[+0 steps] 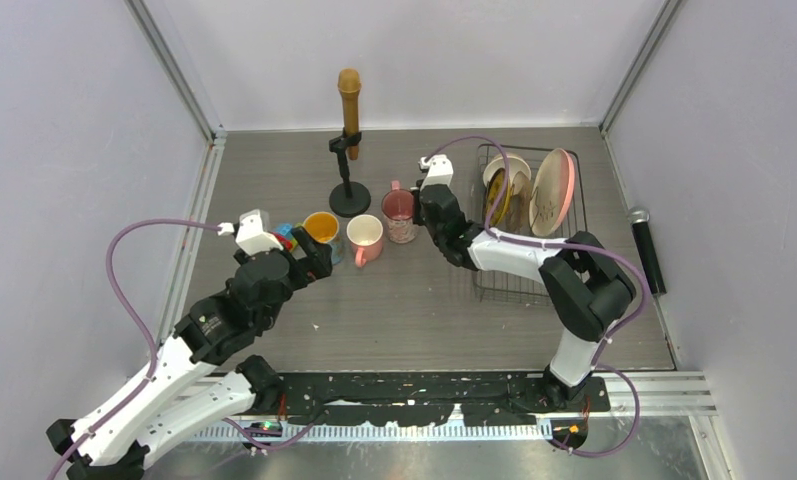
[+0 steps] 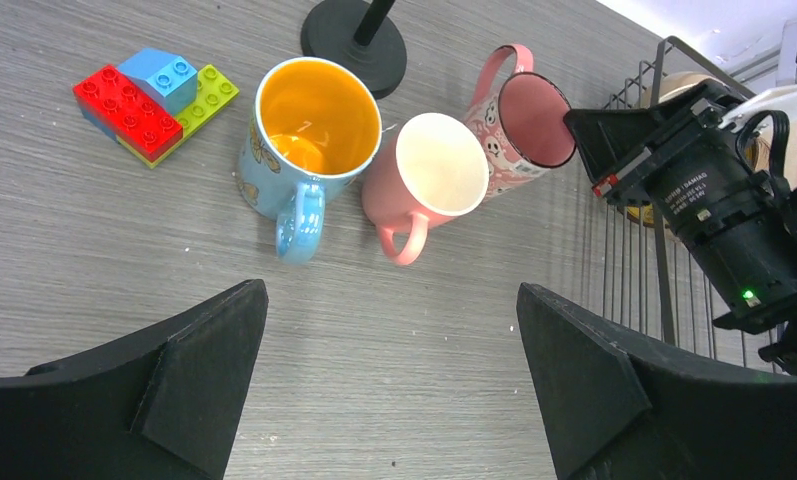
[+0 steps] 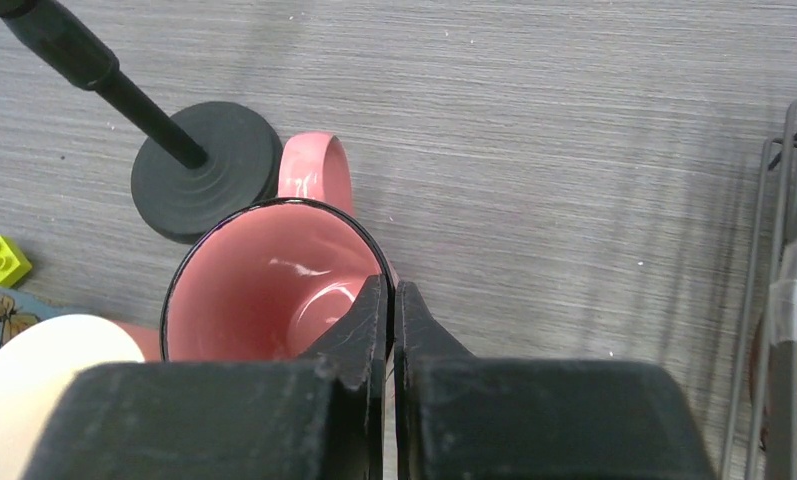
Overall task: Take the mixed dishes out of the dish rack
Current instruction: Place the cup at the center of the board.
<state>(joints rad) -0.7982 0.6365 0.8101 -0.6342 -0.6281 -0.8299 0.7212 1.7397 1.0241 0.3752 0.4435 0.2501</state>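
Three mugs stand in a row on the table left of the dish rack: the orange mug with a blue handle, the pink mug and the pink patterned mug. My right gripper is shut on the patterned mug's rim, one finger inside and one outside. My left gripper is open and empty, just short of the mugs. In the rack stand the large pink-cream plate, the small yellow plate and the white bowl.
A black round-based microphone stand stands just behind the mugs. Coloured toy blocks lie left of the orange mug. A black hand microphone lies right of the rack. Walls close the left, back and right.
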